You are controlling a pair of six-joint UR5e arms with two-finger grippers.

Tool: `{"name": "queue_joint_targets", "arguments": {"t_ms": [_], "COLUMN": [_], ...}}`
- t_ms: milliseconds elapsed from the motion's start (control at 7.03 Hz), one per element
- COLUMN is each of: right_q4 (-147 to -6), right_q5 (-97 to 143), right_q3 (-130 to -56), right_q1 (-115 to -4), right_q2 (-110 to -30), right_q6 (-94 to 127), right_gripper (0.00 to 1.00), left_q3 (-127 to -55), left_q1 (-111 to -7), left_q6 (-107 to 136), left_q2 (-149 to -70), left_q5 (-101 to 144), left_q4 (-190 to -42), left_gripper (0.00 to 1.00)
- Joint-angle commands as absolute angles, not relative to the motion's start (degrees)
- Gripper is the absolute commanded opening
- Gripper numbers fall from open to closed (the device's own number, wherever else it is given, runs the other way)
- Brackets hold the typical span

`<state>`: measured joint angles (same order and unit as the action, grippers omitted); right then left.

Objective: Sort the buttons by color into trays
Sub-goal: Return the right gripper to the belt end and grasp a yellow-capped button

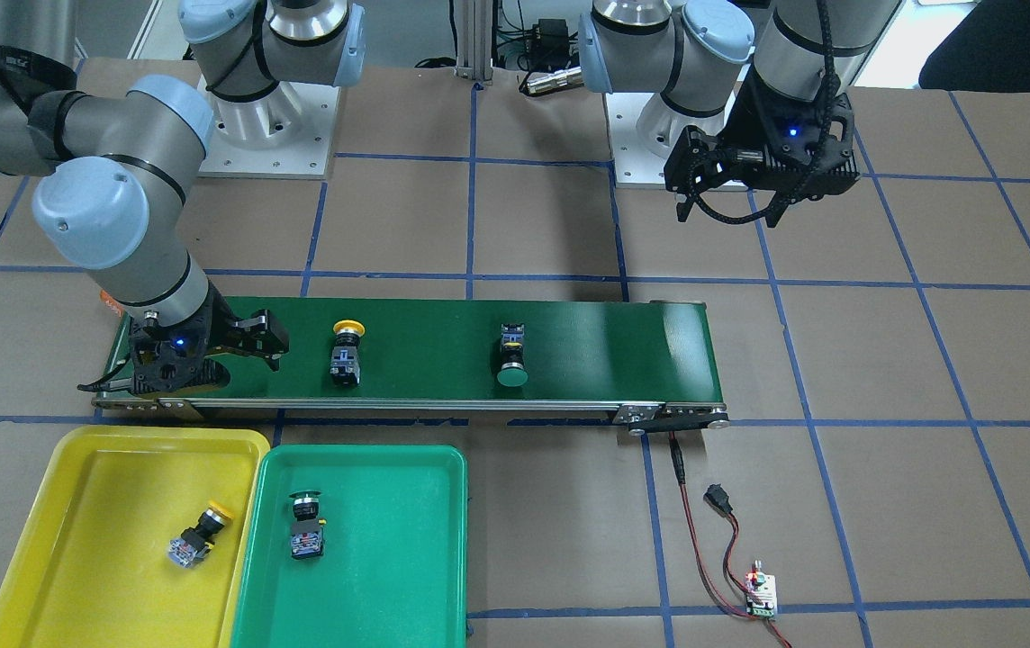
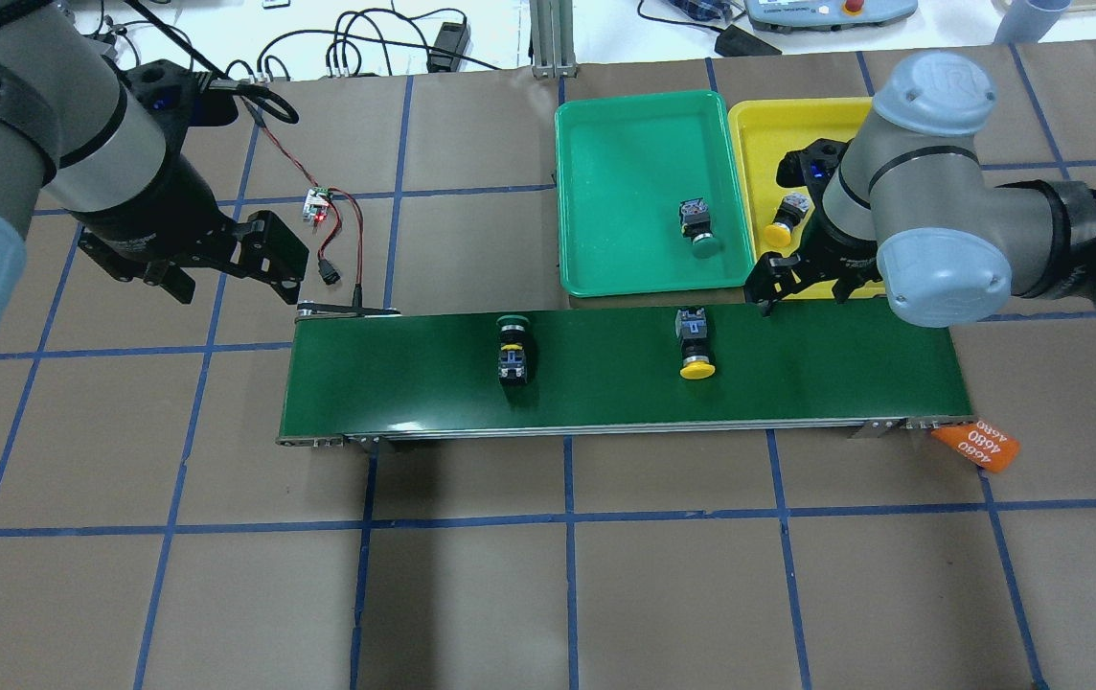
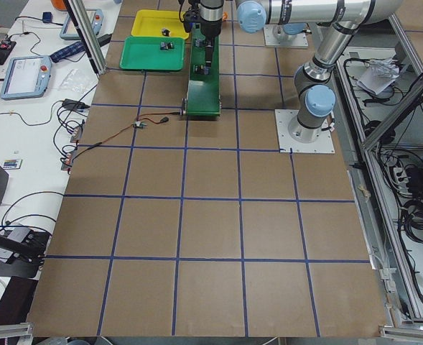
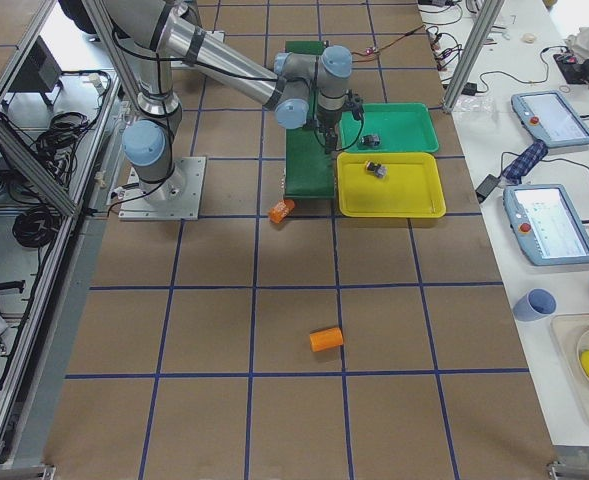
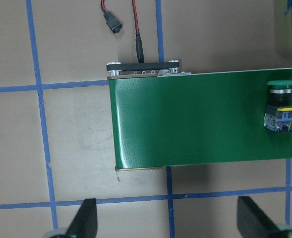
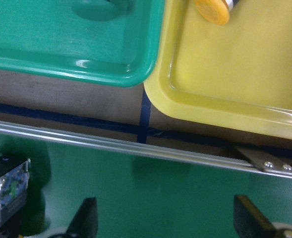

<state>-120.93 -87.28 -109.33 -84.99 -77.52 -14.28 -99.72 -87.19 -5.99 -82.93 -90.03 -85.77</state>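
Observation:
On the belt lie a green button [image 2: 513, 347] and a yellow button [image 2: 695, 347], both on their sides. Another green button [image 2: 698, 230] rests in the green tray [image 2: 605, 192], and another yellow button [image 2: 783, 225] in the yellow tray [image 2: 759, 134]. My right gripper [image 2: 802, 287] is open and holds nothing, above the belt's far edge beside the yellow tray, right of the yellow button on the belt. In the right wrist view both tray corners show beyond the gripper [image 6: 168, 223]. My left gripper [image 2: 217, 268] is open, off the belt's left end.
The dark green conveyor belt [image 2: 605, 402] runs across the table. An orange cylinder marked 4680 [image 2: 977, 446] lies at its right end, another [image 4: 326, 339] further out on the table. Red-black wires and a small board [image 2: 318, 203] lie past the belt's left end.

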Motion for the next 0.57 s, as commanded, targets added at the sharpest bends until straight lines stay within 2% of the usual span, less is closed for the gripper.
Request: {"name": "queue_joint_targets", "arguments": {"t_ms": [0, 427], "right_q4": [-120.85, -119.53], "right_q5": [-87.45, -90.09], "right_q3": [-109.34, -111.34], "right_q1": [-84.99, -84.99], "right_q2": [-77.52, -80.49], "right_q6": [-13.02, -10.11], "right_gripper": [0.96, 0.99], "left_q3": [-99.76, -100.98], "left_q1": [-87.19, -87.36], "left_q6": [-6.15, -5.8], "left_q2": [-82.88, -82.44], "left_q5": [-90.09, -90.0], "left_q4": [-85.78, -85.69], "left_gripper": [1.0, 1.0]}}
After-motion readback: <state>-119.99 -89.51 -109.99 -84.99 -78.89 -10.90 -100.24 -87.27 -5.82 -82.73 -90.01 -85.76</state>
